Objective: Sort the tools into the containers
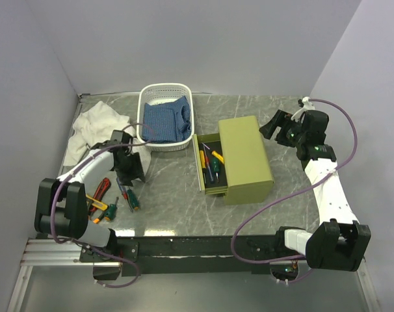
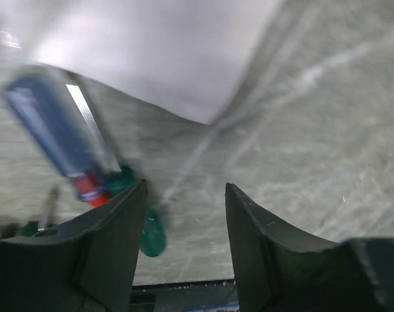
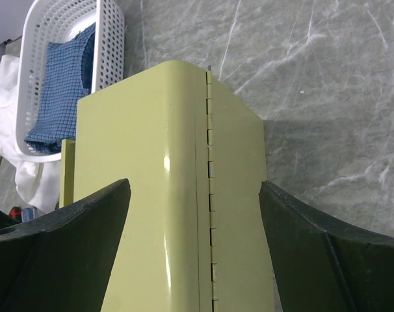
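Left gripper (image 2: 184, 195), spread and empty, may knock the blue screwdriver (image 2: 51, 130) at its ten o'clock aside; right gripper (image 3: 194, 188) hangs released too.

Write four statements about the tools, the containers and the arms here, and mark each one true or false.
1. The chest has an open drawer holding screwdrivers. True.
2. The pliers lie in the basket. False: no pliers are in sight; only blue fabric shows in the basket.
3. The right tool grips a screwdriver. False: it is open and empty.
4. The left tool is open, with nothing between its fingers. True.
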You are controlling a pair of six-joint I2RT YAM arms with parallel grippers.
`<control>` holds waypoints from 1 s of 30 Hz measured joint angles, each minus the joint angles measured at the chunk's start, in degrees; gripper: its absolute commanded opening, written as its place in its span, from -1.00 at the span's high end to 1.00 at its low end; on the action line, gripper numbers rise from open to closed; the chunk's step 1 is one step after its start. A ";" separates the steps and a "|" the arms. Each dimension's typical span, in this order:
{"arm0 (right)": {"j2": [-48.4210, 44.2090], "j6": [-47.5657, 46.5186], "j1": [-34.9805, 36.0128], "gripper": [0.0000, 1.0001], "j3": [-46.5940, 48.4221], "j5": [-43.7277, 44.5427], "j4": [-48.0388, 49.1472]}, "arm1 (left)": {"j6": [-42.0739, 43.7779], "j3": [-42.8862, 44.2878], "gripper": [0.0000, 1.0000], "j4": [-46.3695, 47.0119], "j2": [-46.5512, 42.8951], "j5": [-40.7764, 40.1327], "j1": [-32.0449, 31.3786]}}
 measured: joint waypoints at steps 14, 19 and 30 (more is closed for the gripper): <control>0.04 -0.02 0.00 -0.74 -0.15 0.02 -0.07 | -3.89 -3.69 -0.07 -3.52 -0.50 -3.74 2.75; 0.46 0.00 0.00 -0.74 -0.07 0.02 -0.07 | -5.20 -5.07 0.20 -4.59 0.90 -3.48 4.44; 0.72 -0.02 0.00 -0.74 -0.07 0.11 -0.07 | -4.63 1.51 0.98 -1.66 5.99 8.20 3.74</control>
